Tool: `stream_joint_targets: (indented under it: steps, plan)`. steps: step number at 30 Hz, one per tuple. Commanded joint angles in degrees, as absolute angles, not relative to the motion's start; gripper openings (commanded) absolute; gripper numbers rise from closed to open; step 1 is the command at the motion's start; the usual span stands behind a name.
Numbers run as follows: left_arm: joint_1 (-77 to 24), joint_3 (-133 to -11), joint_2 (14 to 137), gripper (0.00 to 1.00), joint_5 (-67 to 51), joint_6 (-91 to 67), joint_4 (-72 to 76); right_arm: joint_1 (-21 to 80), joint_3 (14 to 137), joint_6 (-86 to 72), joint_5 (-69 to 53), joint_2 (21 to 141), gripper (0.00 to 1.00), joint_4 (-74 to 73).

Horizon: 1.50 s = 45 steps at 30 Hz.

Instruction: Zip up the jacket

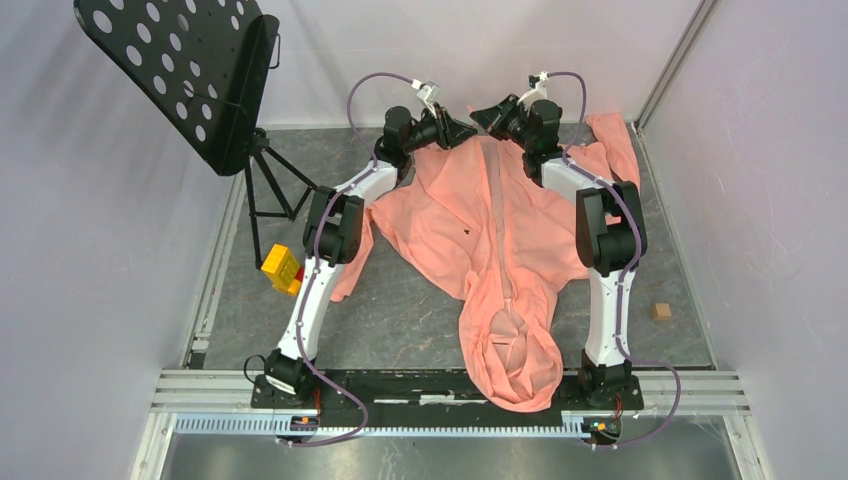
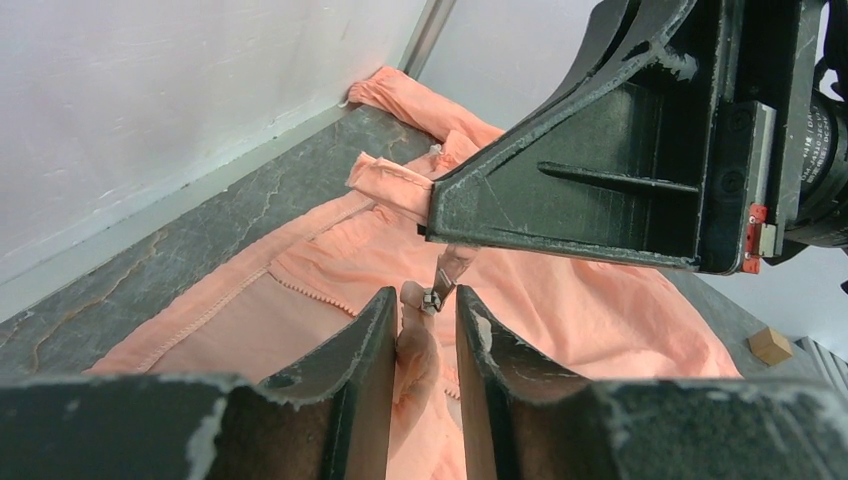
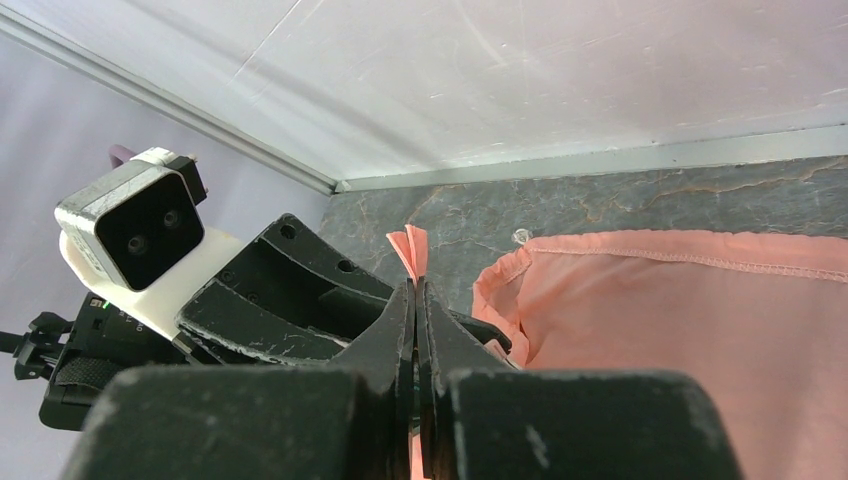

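Observation:
The salmon-pink jacket lies spread on the table, hood toward the arm bases and hem at the far wall. A paler zipper strip runs down its middle, with a small dark mark beside it. Both grippers meet at the hem. My left gripper stands narrowly apart around a bunched fold and the metal zipper slider. My right gripper is shut flat on a hem edge, and pink fabric pokes out past its tips. It hangs just above the slider.
A black perforated music stand rises at the back left. A yellow block sits by the left arm and a small wooden cube at the right. The back wall is close behind the hem.

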<state>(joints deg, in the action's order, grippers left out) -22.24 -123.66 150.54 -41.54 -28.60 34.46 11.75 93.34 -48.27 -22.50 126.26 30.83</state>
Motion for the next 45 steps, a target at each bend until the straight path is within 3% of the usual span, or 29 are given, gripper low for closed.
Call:
stream_joint_targets:
  steps: [1, 6, 10, 15, 18, 24, 30, 38, 45]
  plan:
    - [-21.97, -123.48, 145.57, 0.36, -40.12, -30.23, 37.32, 12.03, 93.38, -48.59, -23.25, 123.14, 0.00, 33.49]
    - [-21.92, -122.96, 145.28, 0.39, -39.51, -30.07, 37.24, 12.09, 93.51, -48.60, -23.26, 123.16, 0.00, 33.49]
    - [-21.96, -123.05, 145.12, 0.34, -39.46, -29.62, 36.74, 12.18, 93.51, -48.61, -23.20, 123.06, 0.00, 33.41]
    - [-21.97, -123.00, 145.08, 0.18, -39.30, -29.79, 36.81, 12.26, 93.49, -48.14, -23.15, 123.01, 0.00, 33.48]
    - [-21.91, -123.13, 145.19, 0.02, -40.06, -30.64, 37.45, 12.20, 93.67, -46.07, -22.95, 122.76, 0.17, 32.45]
    - [-21.72, -123.22, 145.79, 0.02, -43.00, -32.20, 38.78, 9.94, 93.65, -39.66, -26.87, 120.89, 0.47, 31.14]
    - [-21.31, -123.75, 146.82, 0.02, -48.58, -35.60, 41.40, 4.82, 88.86, -33.29, -31.68, 117.38, 0.63, 32.21]
    - [-21.14, -121.55, 146.19, 0.02, -47.89, -35.35, 39.20, 2.57, 93.79, -18.69, -21.43, 121.99, 0.62, 16.65]
    - [-21.28, -120.94, 146.43, 0.02, -47.11, -38.22, 40.28, 4.07, 109.31, -9.95, -14.63, 134.07, 0.48, 4.97]
